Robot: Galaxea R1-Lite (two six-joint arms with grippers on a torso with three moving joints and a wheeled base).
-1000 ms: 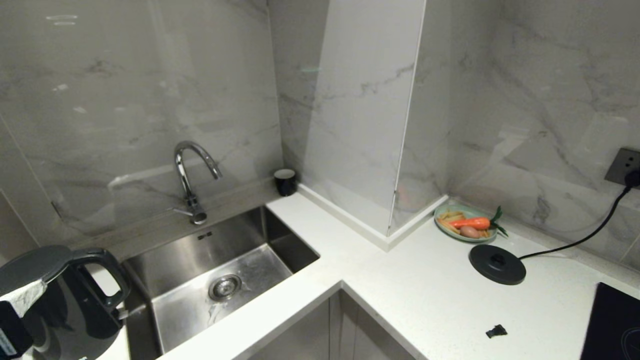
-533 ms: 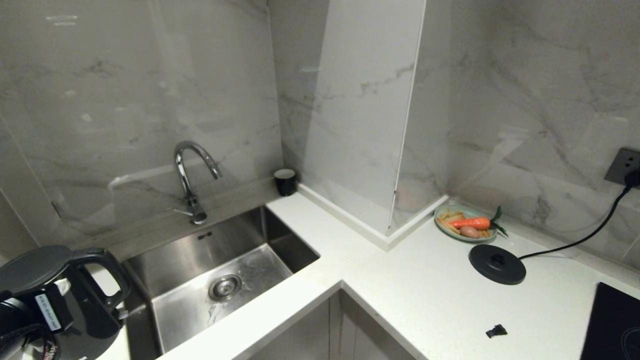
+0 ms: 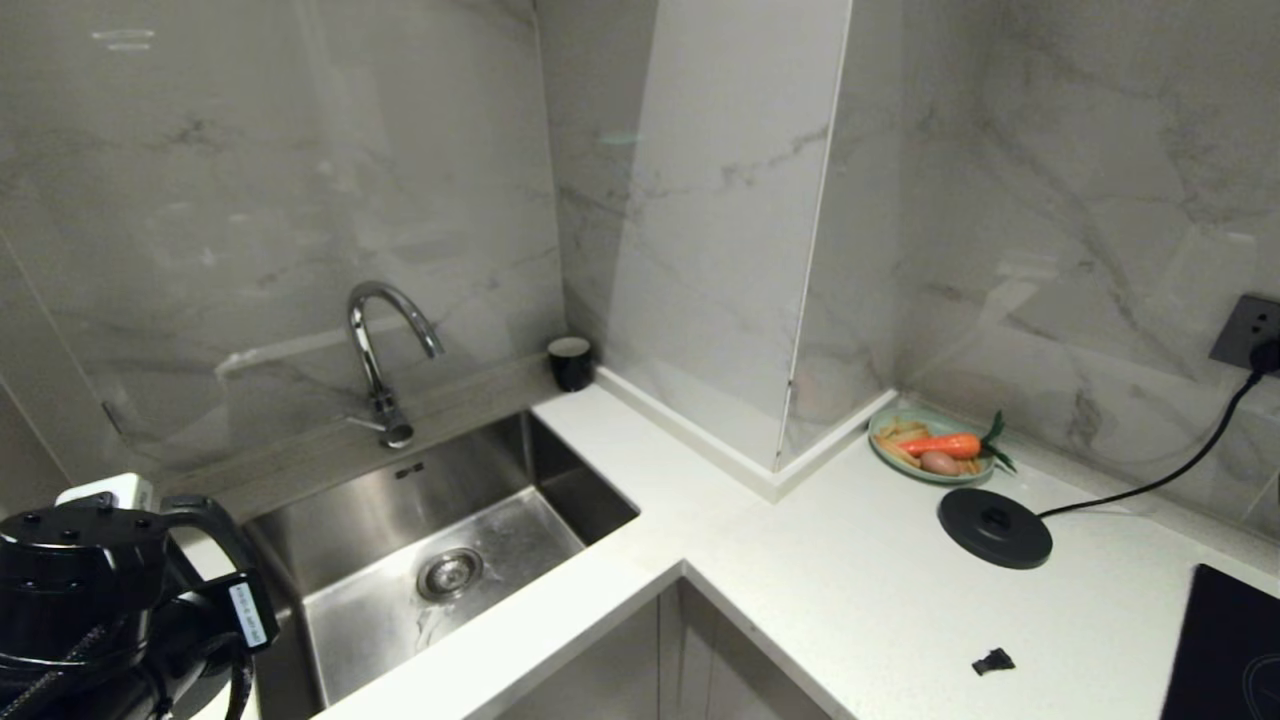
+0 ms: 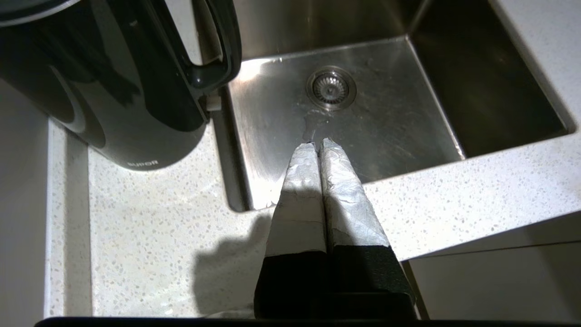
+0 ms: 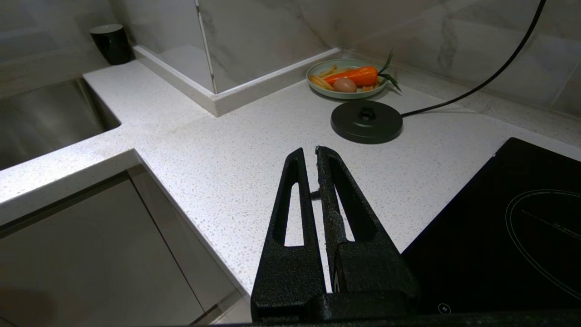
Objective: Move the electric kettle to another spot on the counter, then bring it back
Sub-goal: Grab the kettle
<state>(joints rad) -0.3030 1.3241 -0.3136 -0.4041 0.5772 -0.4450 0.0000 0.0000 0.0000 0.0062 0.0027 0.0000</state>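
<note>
Kettle (image 4: 104, 86) parked on counter (image 4: 150, 245) left of sink (image 4: 363, 109), off its base (image 3: 994, 528), which sits far right near plate (image 3: 930, 446).
My left gripper (image 4: 317, 147) pinched shut, empty, over sink's front edge; kettle handle (image 4: 218, 50) just beside it, not touching.
Right gripper (image 5: 308, 152) shut, idle over counter short of base.
I judge: outbound leg done, return pending.
Next: spread fingers, straddle handle, clamp, lift, carry right to base.
</note>
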